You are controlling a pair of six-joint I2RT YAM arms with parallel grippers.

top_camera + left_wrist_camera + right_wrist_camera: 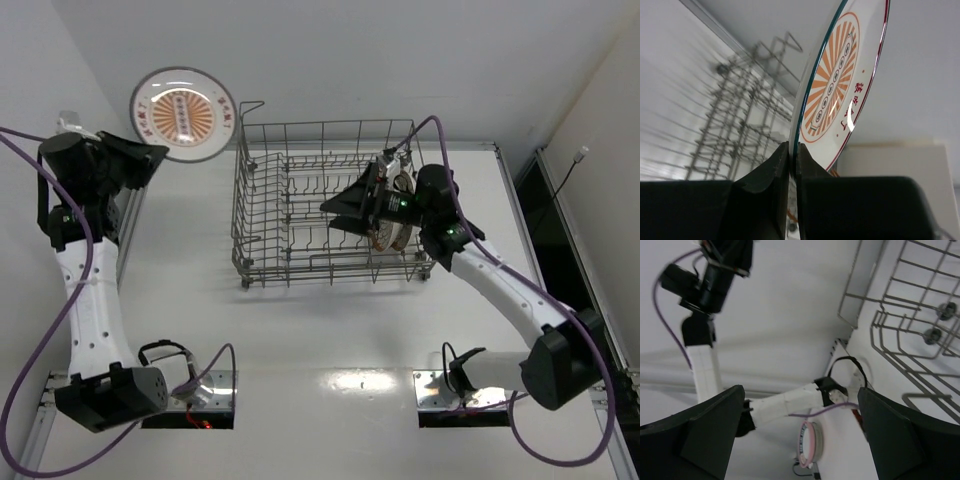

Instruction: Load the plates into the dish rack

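- One white plate [184,113], round and glossy with an orange sunburst centre, hangs off the rack's [243,205] far-left corner, apart from it, its face turned to the top camera.
- The left gripper [792,150] is clamped on its rim; the left wrist view shows the plate nearly edge-on, thin, with a dark edge line.
- Brown plates [385,238] stand on edge at the right end of the grey wire rack, partly hidden.
- The right gripper [335,215] hovers over the rack, pointing left; its wrist view shows the fingers spread wide with nothing between.
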